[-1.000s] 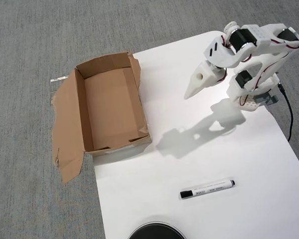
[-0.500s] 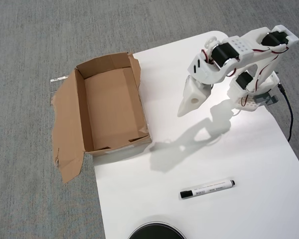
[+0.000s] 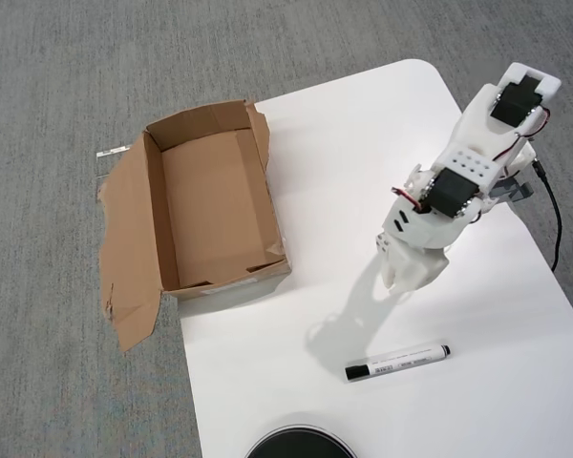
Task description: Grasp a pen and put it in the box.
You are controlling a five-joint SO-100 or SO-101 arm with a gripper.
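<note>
The pen [image 3: 397, 363], a slim white marker with a black cap on its left end, lies flat on the white table [image 3: 363, 143] near the front. The brown cardboard box [image 3: 215, 205] stands open and empty at the table's left edge, with one torn flap [image 3: 129, 258] splayed flat over the carpet. My gripper [image 3: 399, 279] hangs above the table to the right of the box and a little behind the pen, apart from both. Its white jaws look shut together and hold nothing.
A round black object [image 3: 301, 444] sits at the table's front edge, left of the pen. A black cable [image 3: 555, 224] runs along the table's right side by the arm's base. Grey carpet [image 3: 57, 95] surrounds the table.
</note>
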